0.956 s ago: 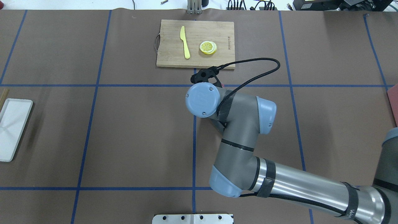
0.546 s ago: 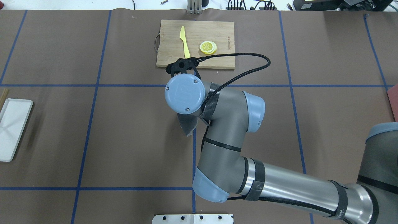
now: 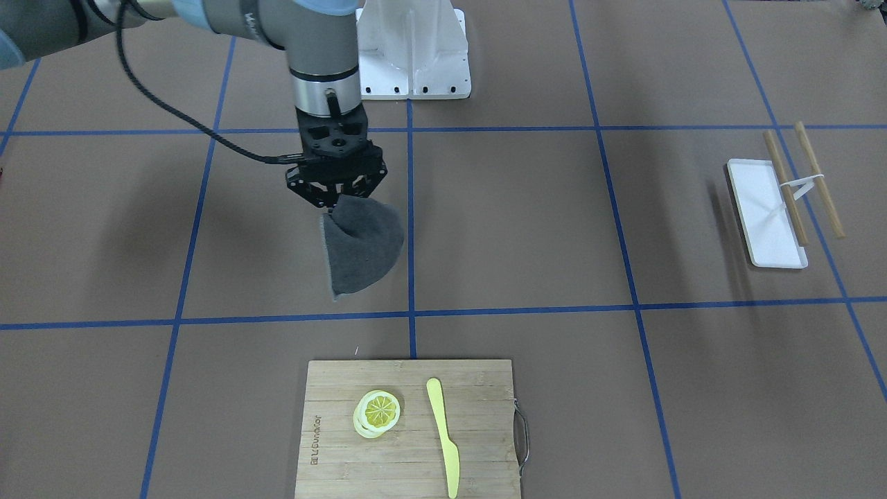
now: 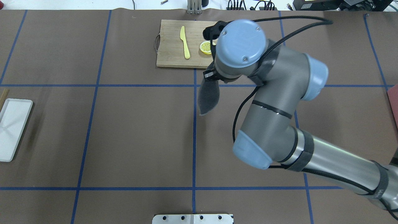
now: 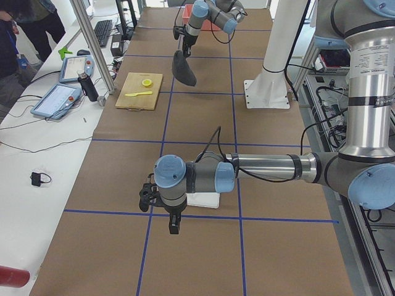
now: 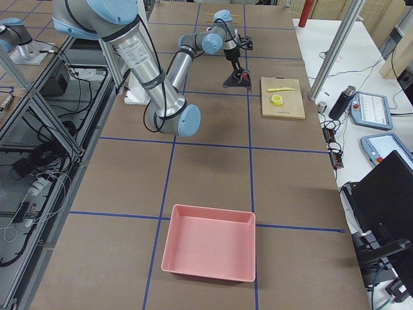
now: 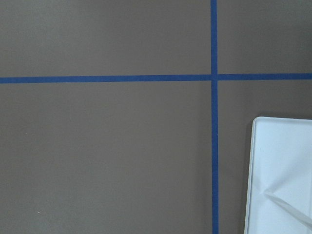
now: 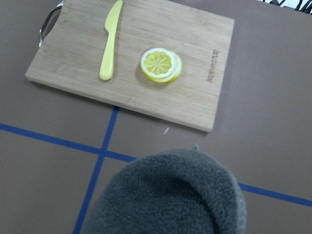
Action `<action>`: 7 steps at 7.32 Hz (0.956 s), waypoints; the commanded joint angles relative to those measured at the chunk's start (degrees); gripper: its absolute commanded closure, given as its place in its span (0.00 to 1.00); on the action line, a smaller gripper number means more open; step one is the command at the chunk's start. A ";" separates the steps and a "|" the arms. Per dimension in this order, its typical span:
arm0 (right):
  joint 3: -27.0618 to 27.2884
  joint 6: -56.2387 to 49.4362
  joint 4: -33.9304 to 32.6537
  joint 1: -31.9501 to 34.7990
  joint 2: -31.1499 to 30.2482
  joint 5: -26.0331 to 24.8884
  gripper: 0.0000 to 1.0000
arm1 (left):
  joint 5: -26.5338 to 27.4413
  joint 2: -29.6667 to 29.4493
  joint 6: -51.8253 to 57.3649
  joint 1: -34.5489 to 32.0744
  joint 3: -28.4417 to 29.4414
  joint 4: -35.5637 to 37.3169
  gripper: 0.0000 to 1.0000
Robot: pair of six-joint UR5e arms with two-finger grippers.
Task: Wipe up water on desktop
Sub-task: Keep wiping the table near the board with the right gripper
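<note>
The right end effector [image 3: 337, 196], pinched shut on a grey cloth [image 3: 364, 246], dangles it lengthwise downward — the desk [image 3: 527, 229] lies directly beneath; carrying it sideways to the pink bin probably comes first.

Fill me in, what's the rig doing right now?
The right gripper is shut on a dark grey cloth, which hangs from it over the desktop, on the robot's side of the bamboo cutting board with its lemon slices and yellow knife. The left gripper hovers near the white tray; whether it is open can't be told. No puddle is visible.
</note>
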 commanded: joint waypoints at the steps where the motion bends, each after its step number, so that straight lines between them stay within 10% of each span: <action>1: 4.27 -10.75 -0.30 12.34 -6.83 11.03 1.00 | -1.08 0.20 -3.45 -0.01 -0.67 -0.06 0.01; 7: 7.88 -47.98 -0.30 41.01 -34.15 25.94 1.00 | -1.18 0.29 -3.36 -0.01 -0.75 -0.15 0.01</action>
